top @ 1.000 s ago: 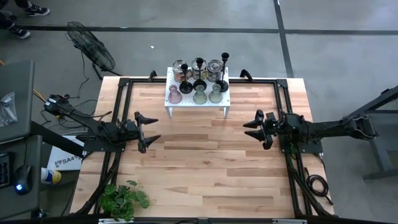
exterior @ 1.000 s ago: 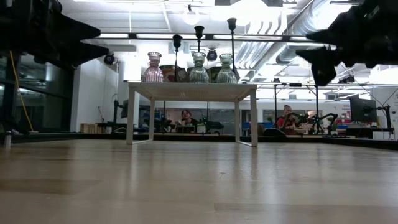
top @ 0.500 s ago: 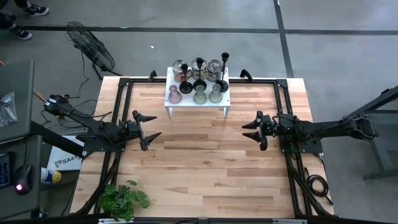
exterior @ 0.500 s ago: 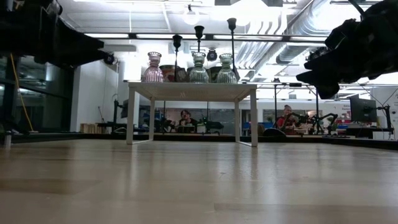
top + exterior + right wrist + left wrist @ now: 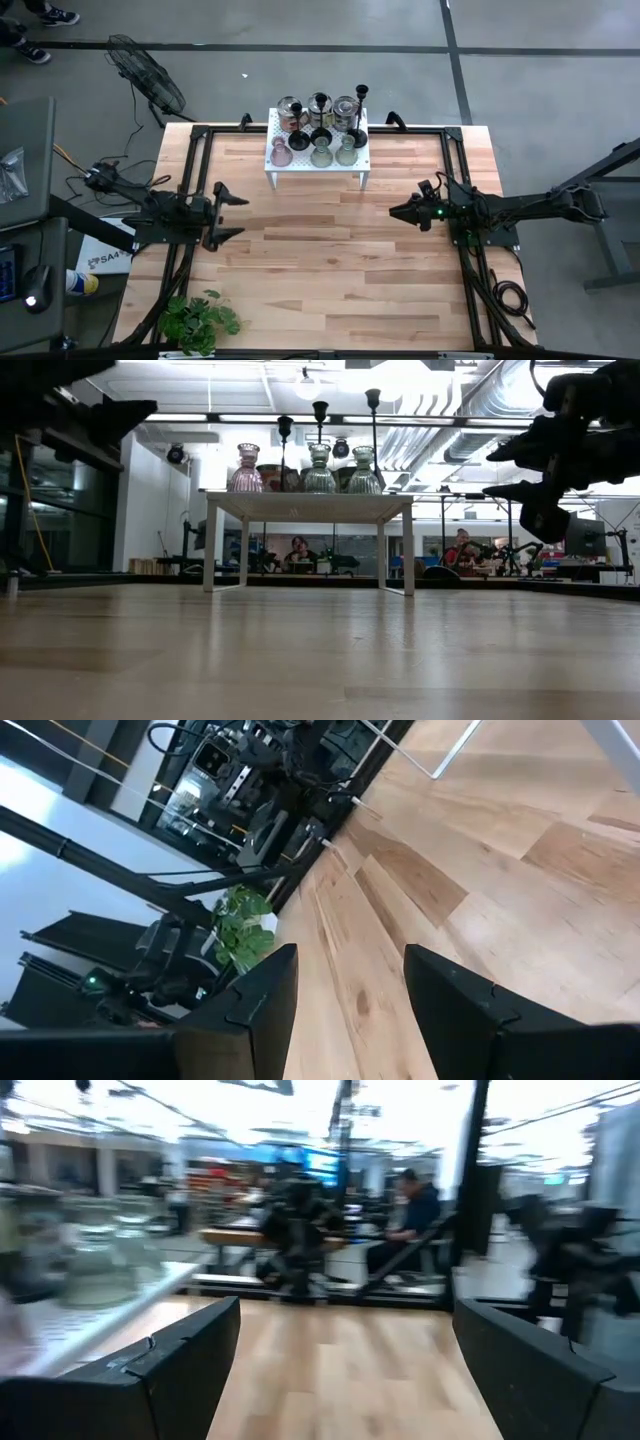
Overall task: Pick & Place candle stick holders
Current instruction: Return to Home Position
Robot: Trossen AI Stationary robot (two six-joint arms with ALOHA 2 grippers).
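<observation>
Several candle stick holders stand on the white perforated stand (image 5: 317, 165) at the table's far edge. The pink cup (image 5: 281, 155) and two greenish cups (image 5: 320, 155) are in its front row. Slim black sticks (image 5: 359, 112) and clear round glass ones (image 5: 290, 108) stand behind; they also show in the low view (image 5: 320, 455). My left gripper (image 5: 238, 215) is open and empty at the table's left, in front of the stand. My right gripper (image 5: 393, 212) is open and empty at the table's right, its fingers one above the other (image 5: 505, 472).
A leafy green plant (image 5: 198, 320) stands at the table's near left corner. Black frame rails (image 5: 195, 150) run along the table's sides. Bare wood lies between the two grippers. People sit in the room beyond the table (image 5: 295, 550).
My left gripper has drawn back a little toward the table's left edge and gone up. My right gripper has rolled about its own axis, so that its fingers now stand one above the other. Both stay open. The holders have not moved.
</observation>
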